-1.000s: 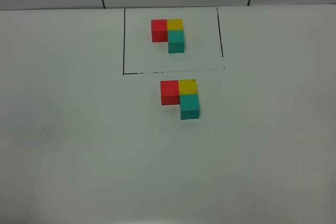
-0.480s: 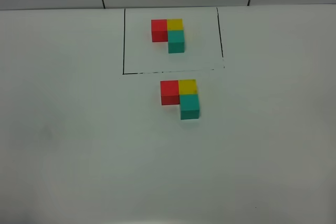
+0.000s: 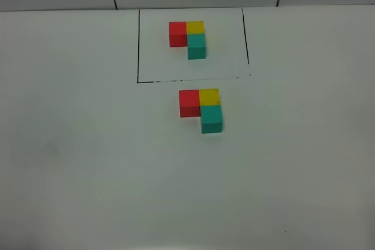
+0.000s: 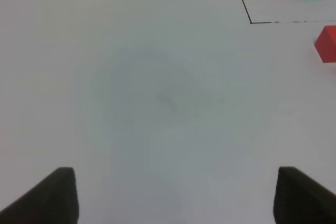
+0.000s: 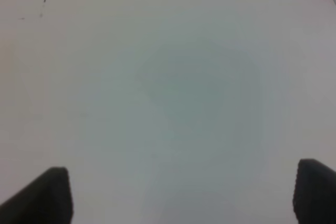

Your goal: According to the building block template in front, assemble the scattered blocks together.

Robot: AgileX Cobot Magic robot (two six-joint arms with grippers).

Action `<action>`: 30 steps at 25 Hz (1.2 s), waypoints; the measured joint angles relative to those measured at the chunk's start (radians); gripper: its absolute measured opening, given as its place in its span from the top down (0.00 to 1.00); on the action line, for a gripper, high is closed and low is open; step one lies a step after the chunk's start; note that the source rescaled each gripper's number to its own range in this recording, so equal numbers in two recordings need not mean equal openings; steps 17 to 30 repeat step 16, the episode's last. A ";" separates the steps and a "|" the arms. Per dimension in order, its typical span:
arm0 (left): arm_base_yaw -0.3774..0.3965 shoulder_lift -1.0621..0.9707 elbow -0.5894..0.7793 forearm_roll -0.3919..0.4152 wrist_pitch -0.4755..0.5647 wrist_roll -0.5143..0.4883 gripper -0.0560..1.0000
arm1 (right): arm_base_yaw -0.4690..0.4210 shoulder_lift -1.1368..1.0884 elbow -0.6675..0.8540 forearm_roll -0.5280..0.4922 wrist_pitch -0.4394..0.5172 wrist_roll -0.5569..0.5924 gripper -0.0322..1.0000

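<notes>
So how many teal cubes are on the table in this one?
2. One teal cube sits in the framed template at the back; the other teal cube is the near end of the assembled cluster just in front of the frame. None seems hidden.

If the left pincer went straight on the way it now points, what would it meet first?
Probably just bare table. The open left pincer has nothing between or directly ahead of its fingers. The red cube and the black frame line sit off to one side, seemingly outside its path, though depth is unclear.

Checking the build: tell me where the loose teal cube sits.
In the exterior high view, the loose teal cube sits mid-table, touching the yellow cube behind it, below the black frame.
</notes>
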 joint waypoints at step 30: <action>0.000 0.000 0.000 0.000 0.000 0.000 0.06 | 0.000 0.000 0.000 0.000 0.000 0.000 0.25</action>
